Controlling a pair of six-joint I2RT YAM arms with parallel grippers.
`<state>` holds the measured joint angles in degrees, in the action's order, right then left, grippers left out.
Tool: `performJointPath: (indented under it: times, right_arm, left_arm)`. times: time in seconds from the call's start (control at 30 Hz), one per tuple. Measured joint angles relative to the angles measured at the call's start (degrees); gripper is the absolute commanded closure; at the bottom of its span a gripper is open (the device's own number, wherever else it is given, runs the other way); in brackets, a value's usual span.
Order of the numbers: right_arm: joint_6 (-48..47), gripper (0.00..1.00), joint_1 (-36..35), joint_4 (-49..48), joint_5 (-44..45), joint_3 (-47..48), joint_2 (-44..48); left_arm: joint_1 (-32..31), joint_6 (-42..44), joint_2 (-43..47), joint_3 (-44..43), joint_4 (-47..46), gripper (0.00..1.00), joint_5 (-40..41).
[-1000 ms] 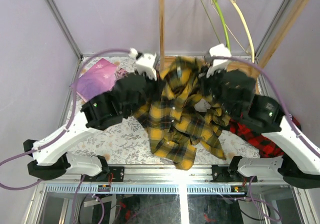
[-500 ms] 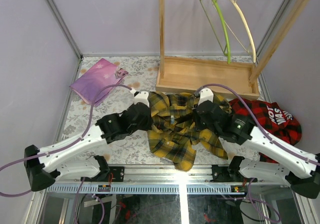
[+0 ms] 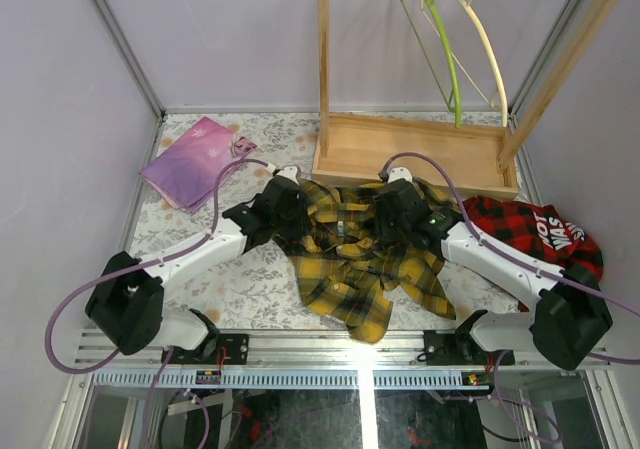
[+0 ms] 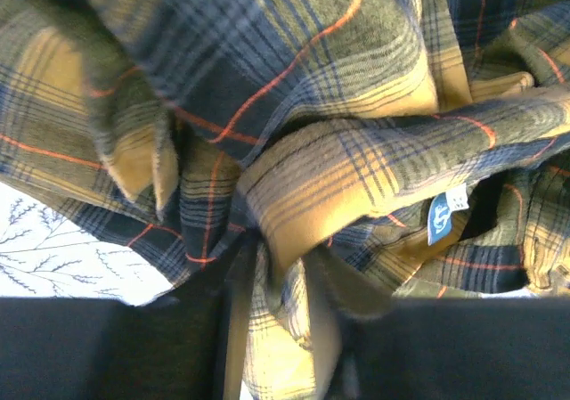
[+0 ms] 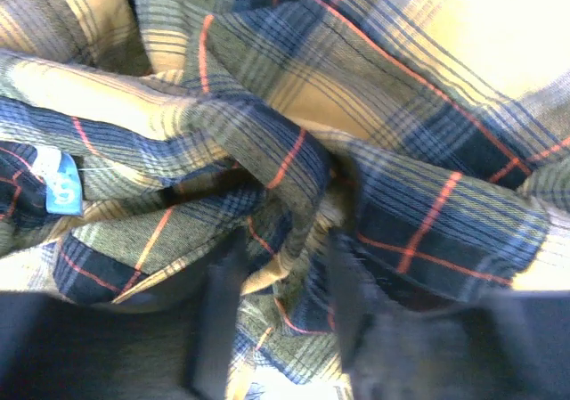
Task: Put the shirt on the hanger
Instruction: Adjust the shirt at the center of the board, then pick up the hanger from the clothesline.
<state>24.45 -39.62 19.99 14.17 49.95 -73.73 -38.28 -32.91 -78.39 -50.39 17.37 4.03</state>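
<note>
At the bench's (image 3: pixel 250 294) middle, your left fingers (image 4: pixel 233 329) and right fingers (image 5: pixel 347 320) stand slightly apart in the crumpled shirt (image 3: pixel 350 269), folds between them.

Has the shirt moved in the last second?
Yes. The shirt has dropped from beside the wooden rack post to a heap on the table, in front of the rack's base.
</note>
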Motion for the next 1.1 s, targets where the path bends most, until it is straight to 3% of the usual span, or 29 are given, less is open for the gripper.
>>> performJointPath:
  times: [0.1, 0.33, 0.47, 0.6, 0.83, 1.1]
  right_arm:
    - [-0.5, 0.26, 0.0, -0.2, -1.8, 0.0, 1.8]
    - [-0.7, 0.12, 0.0, 1.0, -3.1, 0.0, 17.1]
    - [0.4, 0.01, 0.0, 3.8, -2.0, -0.6, 23.7]
    - [1.4, 0.01, 0.0, 8.0, -1.3, -2.6, 27.5]
    - [1.2, 0.01, 0.0, 13.1, -1.1, -2.1, 26.4]
    - [-4.8, 0.01, 0.0, 18.6, 0.2, 17.9, 23.2]
  left_arm:
    - [0.2, 1.6, 0.2, -0.1, -0.2, 0.30, -2.8]
    - [0.1, 4.2, 9.5, -4.9, 1.9, 0.00, -3.0]
    - [0.2, 5.7, 13.6, -8.3, 5.6, 0.00, -0.7]
    - [0.4, 6.9, 13.5, -11.0, 11.9, 0.00, 2.5]
    - [0.5, 6.8, 8.9, -13.7, 21.4, 0.00, 5.3]
    - [0.5, 3.8, 9.4, -14.4, 25.9, 0.00, 10.5]
